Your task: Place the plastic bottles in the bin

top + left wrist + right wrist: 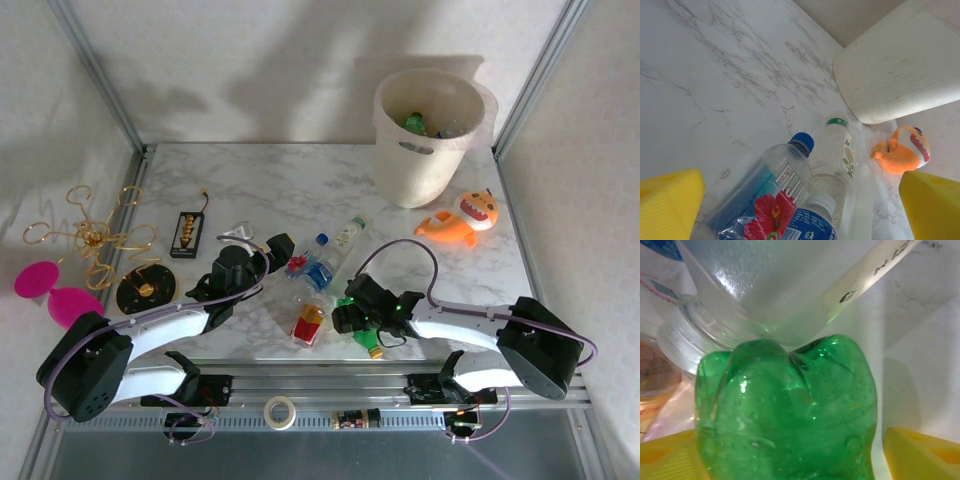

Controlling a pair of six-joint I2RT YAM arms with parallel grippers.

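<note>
Marble table (300, 180), bin (430, 150) at its far right corner. I have the right gripper (795, 452) straddling a green bottle (785, 400) near the front edge, not yet clamped. Next I should pinch firmly, lift and carry it binward. Left gripper (800, 202) hangs wide over other bottles (785, 190).

"FIJI" stood in white capitals on the clear blue-capped bottle (775, 195), low in the left wrist view, above a red flower print. The white-capped bottle's blue label (807, 227), the green band (836, 121) on the bottle behind it, and the white label strip (865, 275) at the right wrist view's upper right carried print too small to read.
</note>
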